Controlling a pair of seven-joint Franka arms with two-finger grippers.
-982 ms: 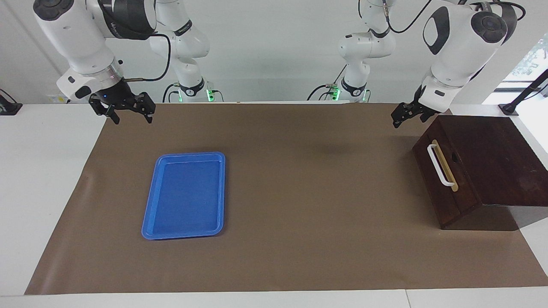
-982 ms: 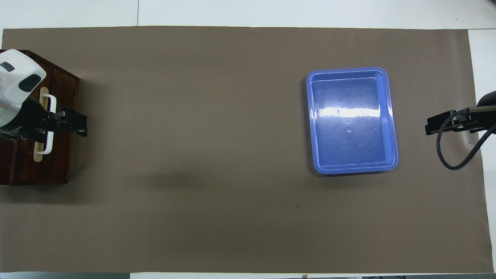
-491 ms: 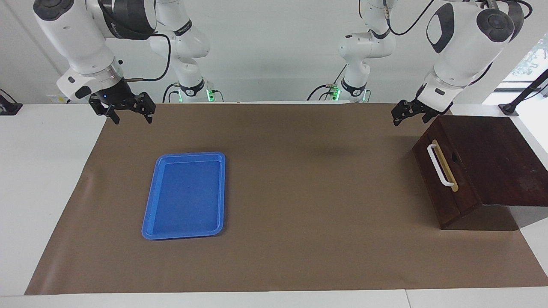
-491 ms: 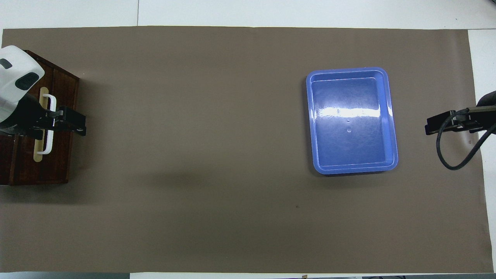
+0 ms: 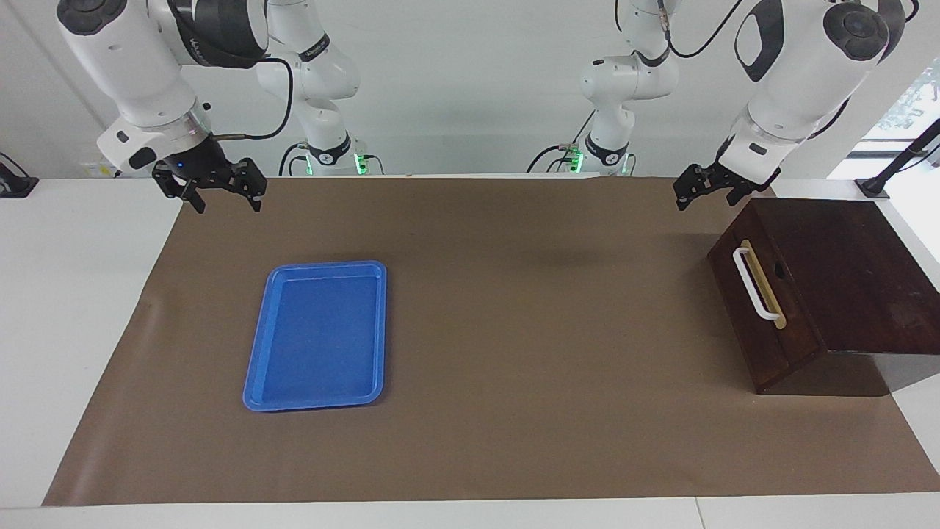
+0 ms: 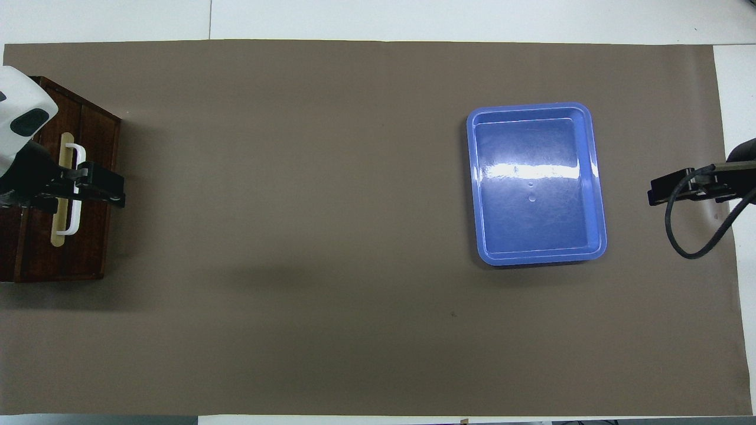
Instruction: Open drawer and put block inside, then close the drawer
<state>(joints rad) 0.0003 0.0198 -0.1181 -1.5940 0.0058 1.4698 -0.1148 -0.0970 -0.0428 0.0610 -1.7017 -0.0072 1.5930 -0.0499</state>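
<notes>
The left gripper (image 5: 703,192) hangs in the air over the handle side of the dark wooden box (image 5: 844,279), at the left arm's end of the table; it touches nothing, and I cannot tell how it is set. The right gripper (image 5: 220,192) hangs over the mat's edge at the right arm's end, fingers (image 5: 255,200) spread wide and holding nothing. The drawer (image 5: 764,308) sits pushed in, its white handle (image 5: 750,283) free. A blue tray (image 5: 317,334) lies empty on the brown mat (image 5: 529,353), well apart from the box. In the overhead view the left gripper covers part of the handle. No block shows in either view
</notes>
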